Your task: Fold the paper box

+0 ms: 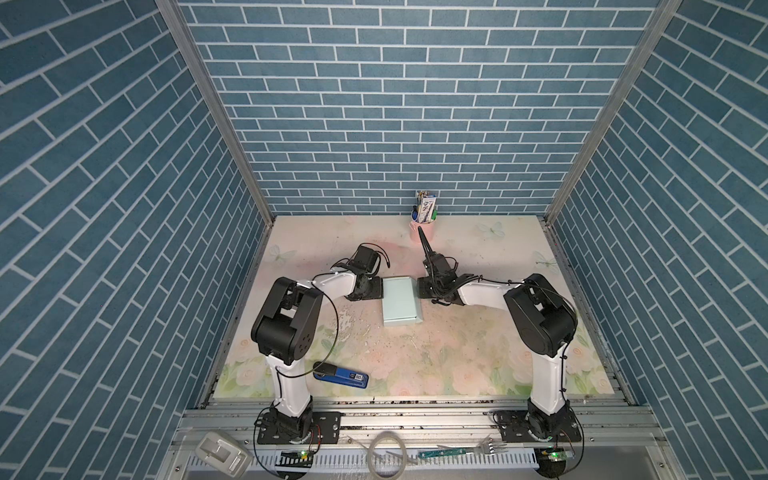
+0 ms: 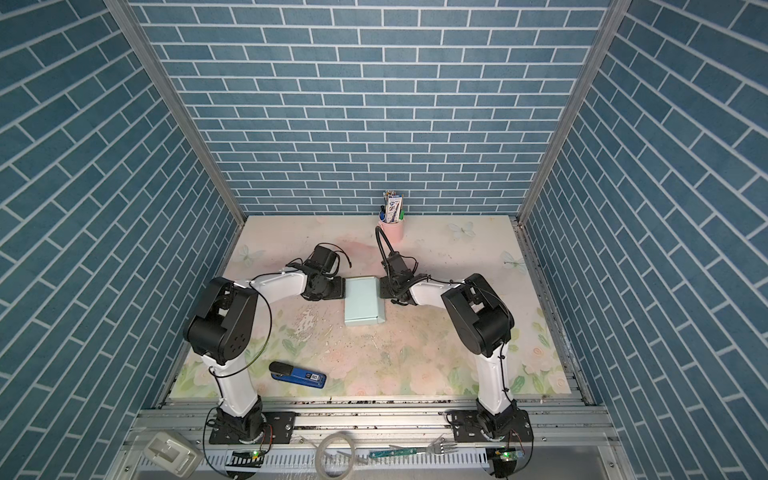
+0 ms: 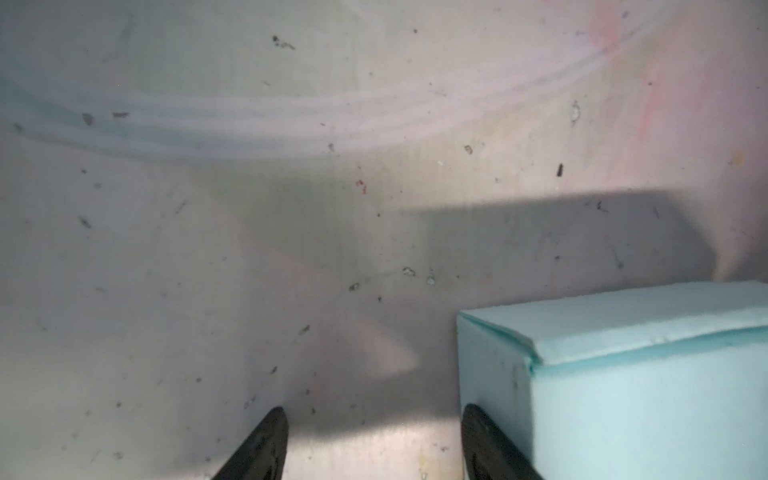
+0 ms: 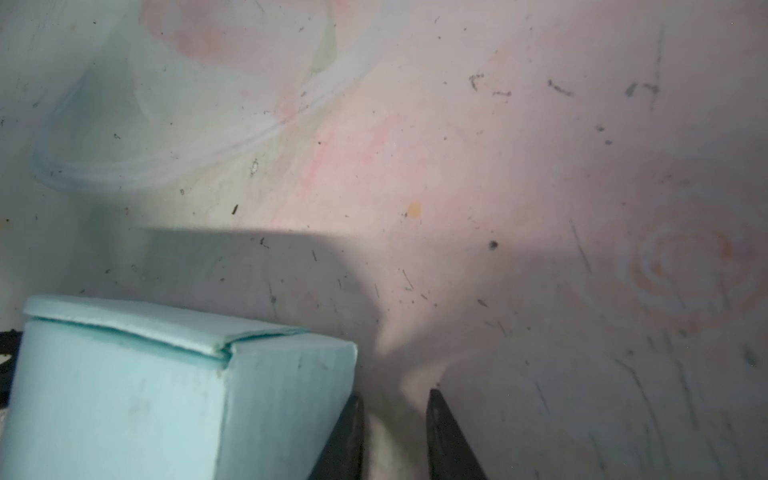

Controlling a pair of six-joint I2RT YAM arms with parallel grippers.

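The paper box is a pale mint closed rectangular box, flat on the floral mat between my two grippers. My left gripper points down at the box's left side. In the left wrist view it is open with bare mat between the fingers, and one finger is right against the box wall. My right gripper points down at the box's right side. In the right wrist view it shows a narrow empty gap, with one finger beside the box.
A pink cup of pens stands at the back wall, close behind the right wrist. A blue stapler lies at the front left near the left arm's base. A fork and a coil of clear tube lie on the front rail.
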